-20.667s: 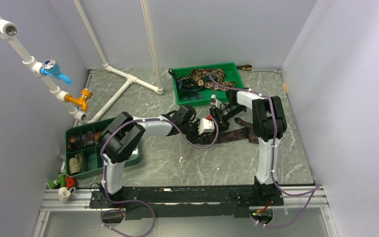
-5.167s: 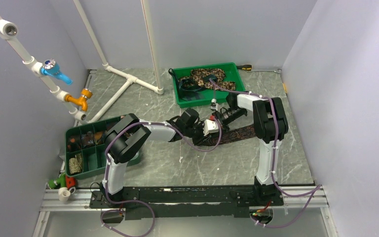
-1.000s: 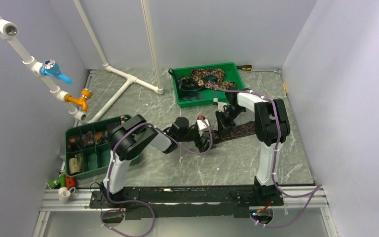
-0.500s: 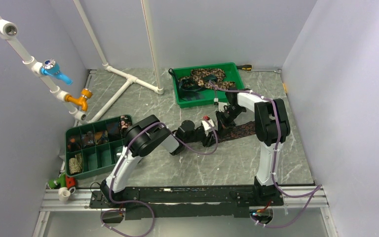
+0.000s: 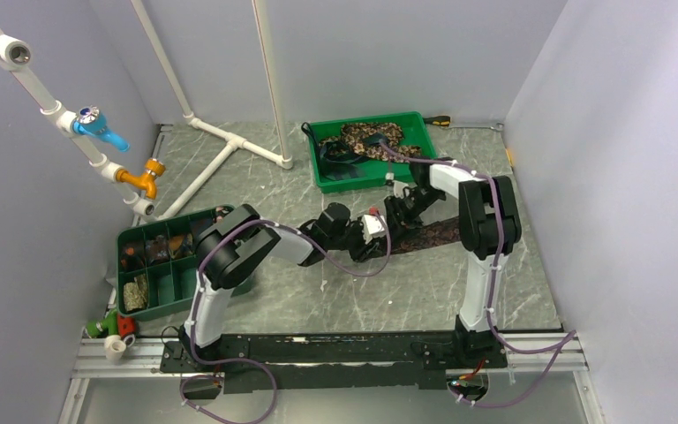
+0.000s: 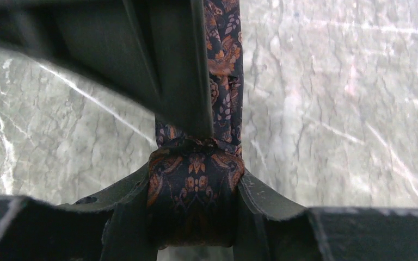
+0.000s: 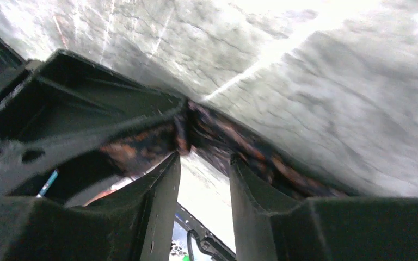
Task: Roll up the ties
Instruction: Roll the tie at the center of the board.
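The tie (image 5: 431, 235) is clamped at its roll by the left claw (image 6: 195, 185), mid worktop (image 5: 388, 296), tail trailing toward three o'clock. The right claw (image 7: 204, 160) is parted, empty. Soft, likely slippery: best pinched across the roll.

Dark orange-patterned tie (image 6: 195, 190), one end rolled between fingers (image 6: 264, 200), remainder stretched flat, mottled ties (image 5: 366, 137) heaped apart

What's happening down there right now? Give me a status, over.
Left claw shut on rolled end of tie. Right claw open, tips by the roll. Tail unrolled, flat on table. Claws crowded close together.
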Available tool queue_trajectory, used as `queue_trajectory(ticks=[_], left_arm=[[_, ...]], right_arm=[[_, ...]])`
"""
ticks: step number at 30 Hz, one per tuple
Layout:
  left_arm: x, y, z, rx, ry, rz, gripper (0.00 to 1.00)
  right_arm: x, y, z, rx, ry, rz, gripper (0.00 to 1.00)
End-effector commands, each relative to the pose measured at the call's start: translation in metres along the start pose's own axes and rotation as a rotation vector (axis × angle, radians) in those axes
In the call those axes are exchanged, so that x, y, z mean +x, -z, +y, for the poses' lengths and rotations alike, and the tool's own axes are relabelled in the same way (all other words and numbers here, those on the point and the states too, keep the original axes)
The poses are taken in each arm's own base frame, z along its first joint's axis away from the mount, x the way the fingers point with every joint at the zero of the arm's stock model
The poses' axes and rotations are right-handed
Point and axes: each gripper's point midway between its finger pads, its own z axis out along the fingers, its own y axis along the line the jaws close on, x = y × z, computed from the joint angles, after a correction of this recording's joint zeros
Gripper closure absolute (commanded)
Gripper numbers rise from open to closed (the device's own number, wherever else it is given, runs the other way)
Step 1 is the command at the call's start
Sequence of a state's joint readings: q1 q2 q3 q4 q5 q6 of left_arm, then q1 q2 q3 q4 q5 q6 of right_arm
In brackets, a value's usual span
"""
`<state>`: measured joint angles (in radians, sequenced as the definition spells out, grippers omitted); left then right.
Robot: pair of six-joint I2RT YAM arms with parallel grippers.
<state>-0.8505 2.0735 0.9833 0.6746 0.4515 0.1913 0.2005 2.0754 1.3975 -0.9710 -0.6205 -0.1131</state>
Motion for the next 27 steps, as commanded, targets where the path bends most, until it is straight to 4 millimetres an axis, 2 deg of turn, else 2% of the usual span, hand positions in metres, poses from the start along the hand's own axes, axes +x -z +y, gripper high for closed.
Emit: queue_trajectory(ticks=[1,4,8,14,17,21,24,25,27], left_arm=[[0.112,0.049,-0.039,0.160,0.129,0.427,1.00],[0.117,0.054,-0.046,0.207,0.157,0.476,1.00],[0.117,0.055,-0.047,0.229,0.185,0.504,1.00],[0.115,0.055,-0.048,0.240,0.205,0.518,0.98],[0.116,0.055,-0.048,0.239,0.213,0.527,0.98],[0.116,0.055,-0.044,0.231,0.224,0.531,0.97],[0.116,0.054,-0.043,0.229,0.229,0.531,0.96],[0.115,0.054,-0.043,0.230,0.229,0.527,0.94],[0.111,0.053,-0.040,0.227,0.232,0.517,0.81]], right_arm=[[-0.015,0.040,0.016,-0.137,0.033,-0.115,0.55],[-0.017,0.042,0.036,-0.237,0.036,-0.139,0.50],[-0.015,0.028,0.058,-0.337,0.029,-0.103,0.46],[-0.017,0.015,0.060,-0.356,0.029,-0.090,0.44],[-0.012,0.005,0.053,-0.314,0.040,-0.060,0.56],[0.002,-0.011,0.032,-0.228,0.037,0.022,0.85],[0.011,-0.021,0.010,-0.143,0.050,0.069,0.99],[0.014,-0.024,0.001,-0.105,0.058,0.078,1.00],[0.016,-0.027,-0.012,-0.049,0.070,0.088,1.00]])
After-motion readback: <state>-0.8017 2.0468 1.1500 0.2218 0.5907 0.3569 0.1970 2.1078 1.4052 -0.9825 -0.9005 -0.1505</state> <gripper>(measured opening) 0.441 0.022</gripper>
